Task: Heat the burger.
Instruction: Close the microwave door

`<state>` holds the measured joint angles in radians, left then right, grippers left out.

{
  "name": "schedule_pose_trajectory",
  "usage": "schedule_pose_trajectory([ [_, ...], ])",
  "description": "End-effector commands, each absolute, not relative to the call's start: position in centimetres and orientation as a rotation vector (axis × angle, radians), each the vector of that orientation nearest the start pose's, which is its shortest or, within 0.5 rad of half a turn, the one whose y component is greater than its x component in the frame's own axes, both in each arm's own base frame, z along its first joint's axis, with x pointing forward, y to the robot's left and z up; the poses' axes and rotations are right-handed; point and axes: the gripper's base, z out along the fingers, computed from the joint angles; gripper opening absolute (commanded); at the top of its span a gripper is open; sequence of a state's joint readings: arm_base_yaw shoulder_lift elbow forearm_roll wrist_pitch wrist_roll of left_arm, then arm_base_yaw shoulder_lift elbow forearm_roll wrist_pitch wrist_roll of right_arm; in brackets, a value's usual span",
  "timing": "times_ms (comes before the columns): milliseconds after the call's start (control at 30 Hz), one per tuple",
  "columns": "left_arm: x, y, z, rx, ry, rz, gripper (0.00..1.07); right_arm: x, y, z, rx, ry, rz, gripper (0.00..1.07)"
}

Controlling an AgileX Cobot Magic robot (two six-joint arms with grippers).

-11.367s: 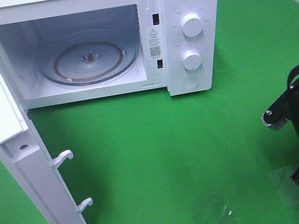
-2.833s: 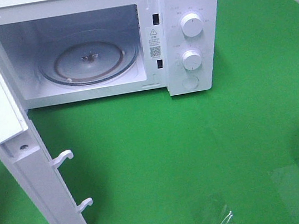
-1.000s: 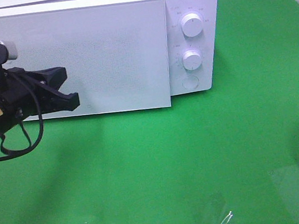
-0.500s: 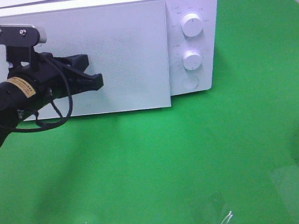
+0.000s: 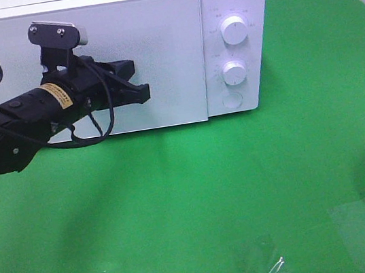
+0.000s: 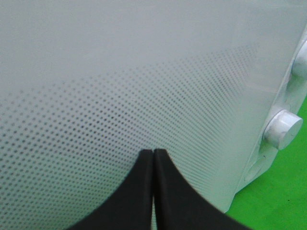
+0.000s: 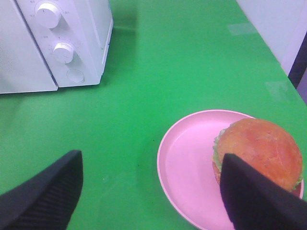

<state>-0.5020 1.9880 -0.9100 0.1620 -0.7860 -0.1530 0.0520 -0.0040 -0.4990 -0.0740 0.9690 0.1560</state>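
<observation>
Pressed together, the left gripper (image 5: 143,94) points at the closed door of the microwave (image 5: 155,44), dials beyond its tip. Its wrist view shows the fingertips (image 6: 153,155) at the door. Spread wide, the right gripper (image 7: 151,191) hangs above the pink plate (image 7: 184,163), the burger (image 7: 259,151) beside one finger.

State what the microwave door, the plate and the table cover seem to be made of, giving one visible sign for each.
Microwave door: likely glass or plastic, white semi-gloss; a fine dot mesh shows through it in the left wrist view.
Pink plate: probably plastic or melamine, matte; even colour, soft raised rim.
Green table cover: a smooth sheet, perhaps vinyl; it shows faint glare patches.
</observation>
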Motion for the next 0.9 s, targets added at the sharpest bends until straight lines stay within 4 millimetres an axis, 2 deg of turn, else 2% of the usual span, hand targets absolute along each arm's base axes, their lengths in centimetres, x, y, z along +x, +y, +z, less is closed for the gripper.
schedule_pose_trajectory([
  [33,35.7,-19.5,16.2,0.366,1.691,-0.492,0.00,-0.6,-0.6,28.5,0.096,1.913,0.042,0.76],
  [200,36.9,-20.1,16.6,0.361,1.673,-0.490,0.00,-0.6,-0.6,28.5,0.097,1.913,0.043,0.76],
  [500,36.5,-20.1,16.3,0.389,1.711,-0.483,0.00,-0.6,-0.6,28.5,0.097,1.913,0.043,0.76],
  [567,35.2,-20.2,16.4,0.419,1.726,-0.489,0.00,-0.6,-0.6,28.5,0.096,1.913,0.042,0.76],
  [600,35.2,-20.2,16.4,0.419,1.726,-0.489,0.00,-0.6,-0.6,28.5,0.096,1.913,0.042,0.76],
  [633,34.0,-20.0,16.4,0.430,1.744,-0.492,0.00,-0.6,-0.6,28.5,0.096,1.913,0.042,0.76],
  [667,34.0,-20.0,16.4,0.430,1.744,-0.492,0.00,-0.6,-0.6,28.5,0.096,1.913,0.042,0.76],
  [700,32.7,-19.6,16.2,0.442,1.768,-0.493,0.00,-0.6,-0.6,28.5,0.096,1.913,0.042,0.76],
  [733,32.7,-19.6,16.2,0.442,1.768,-0.493,0.00,-0.6,-0.6,28.5,0.096,1.913,0.042,0.76],
  [767,31.5,-19.2,16.0,0.457,1.788,-0.491,0.00,-0.6,-0.6,28.5,0.096,1.913,0.042,0.76],
  [800,31.5,-19.2,16.0,0.457,1.788,-0.491,0.00,-0.6,-0.6,28.5,0.096,1.913,0.042,0.76],
  [833,30.3,-18.7,16.0,0.467,1.810,-0.489,0.08,-0.6,-0.6,28.5,0.096,1.913,0.042,0.76],
  [867,30.3,-18.7,16.0,0.467,1.810,-0.489,0.08,-0.6,-0.6,28.5,0.096,1.913,0.042,0.76],
  [900,29.2,-18.0,15.7,0.479,1.860,-0.475,0.25,-0.6,-0.6,28.5,0.096,1.913,0.042,0.76],
])
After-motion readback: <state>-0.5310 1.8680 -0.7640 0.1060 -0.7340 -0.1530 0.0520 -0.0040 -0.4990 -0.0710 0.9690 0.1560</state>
